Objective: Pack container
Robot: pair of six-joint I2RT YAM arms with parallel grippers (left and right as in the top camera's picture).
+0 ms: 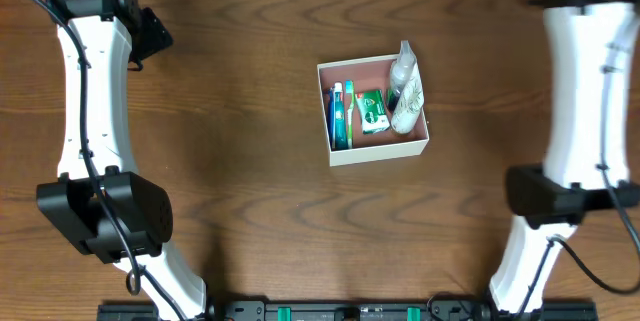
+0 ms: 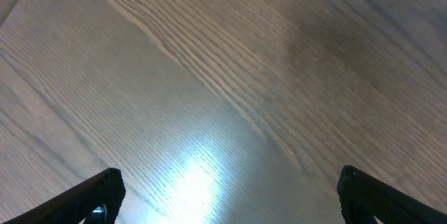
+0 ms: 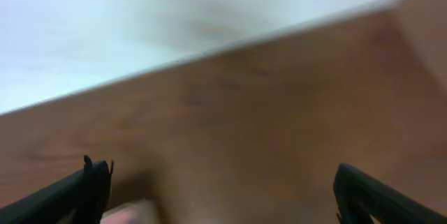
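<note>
The container (image 1: 380, 151) is a square white-walled box with a pink inside at the table's middle. It holds a blue toothbrush pack (image 1: 341, 113), a green and white soap box and a clear bottle (image 1: 406, 89) whose top sticks out over its back wall. My left gripper (image 2: 227, 192) is open and empty over bare wood at the far left; in the overhead view it sits near the top left (image 1: 150, 33). My right gripper (image 3: 223, 192) is open and empty in a blurred view near the table's far right edge; a pale pinkish blur shows at its lower left.
The brown wooden table (image 1: 250, 181) fills the view. Both white arms stand along the left (image 1: 90, 111) and right (image 1: 585, 91) sides. The table's far edge meets a pale surface in the right wrist view (image 3: 140, 28).
</note>
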